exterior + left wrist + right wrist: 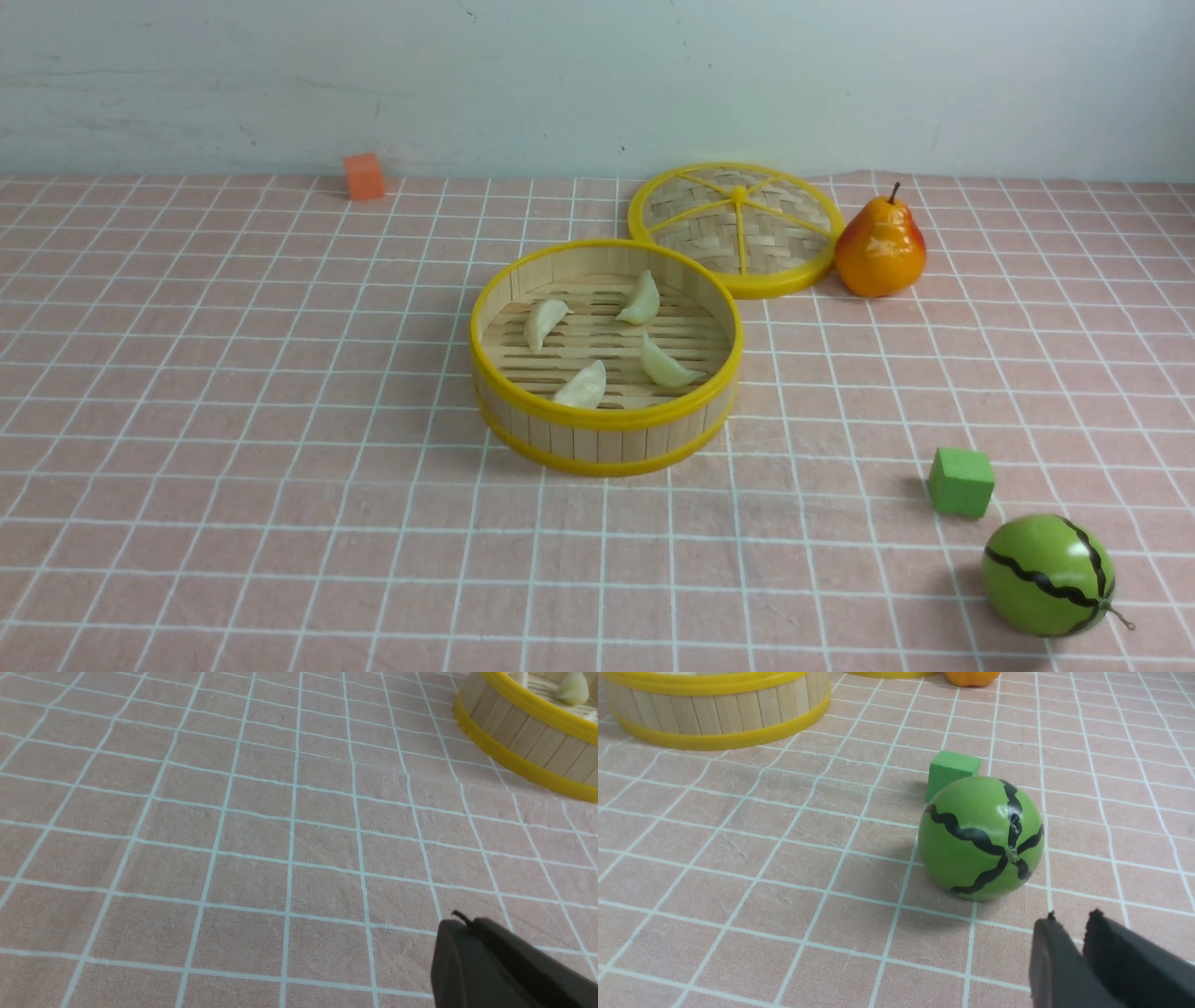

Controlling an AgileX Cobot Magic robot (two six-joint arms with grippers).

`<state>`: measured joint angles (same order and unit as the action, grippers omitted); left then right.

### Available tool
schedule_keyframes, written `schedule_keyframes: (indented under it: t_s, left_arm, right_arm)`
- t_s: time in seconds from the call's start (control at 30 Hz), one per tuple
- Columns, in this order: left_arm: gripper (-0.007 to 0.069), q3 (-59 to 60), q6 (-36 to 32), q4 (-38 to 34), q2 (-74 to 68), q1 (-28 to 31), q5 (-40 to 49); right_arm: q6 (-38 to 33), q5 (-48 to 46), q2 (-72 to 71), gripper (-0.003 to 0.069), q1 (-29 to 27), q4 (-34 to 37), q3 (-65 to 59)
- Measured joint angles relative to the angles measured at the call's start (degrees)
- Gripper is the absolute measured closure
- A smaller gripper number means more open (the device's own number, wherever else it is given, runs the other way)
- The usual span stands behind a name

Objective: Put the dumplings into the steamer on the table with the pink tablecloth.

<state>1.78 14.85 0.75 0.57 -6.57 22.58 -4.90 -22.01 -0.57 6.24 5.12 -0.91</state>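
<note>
All four dumplings [605,345] are lying inside the steamer [607,439] at worktop centre, so no pick is pending. Left tool [472,926] is sitting w/ steamer at its 1 o'clock, right tool [1069,924] at its 11 o'clock; left is closed, right is part open, both empty.

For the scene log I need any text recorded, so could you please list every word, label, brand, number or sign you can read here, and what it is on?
None: no view shows any readable writing.
The toy watermelon has only black wavy stripes, not letters.
The pink tablecloth carries only a white grid.
The steamer, its woven lid, the pear, the green cube and the orange cube are unmarked.
</note>
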Motion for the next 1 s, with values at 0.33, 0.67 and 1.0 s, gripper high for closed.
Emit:
schedule_keyframes:
  t_s: [0.33,0.67,1.0]
  left_arm:
    - [0.0637,0.0,0.0,0.0,0.0,0.0,0.0]
    - [0.0637,0.0,0.0,0.0,0.0,0.0,0.02]
    - [0.0627,0.0,0.0,0.0,0.0,0.0,0.02]
  right_arm:
    - [0.0,-0.02,0.0,0.0532,0.0,0.0,0.0]
    - [0.0,-0.06,0.0,0.0519,0.0,-0.05,0.04]
    - [-0.37,-0.06,0.0,0.0512,0.0,-0.05,0.04]
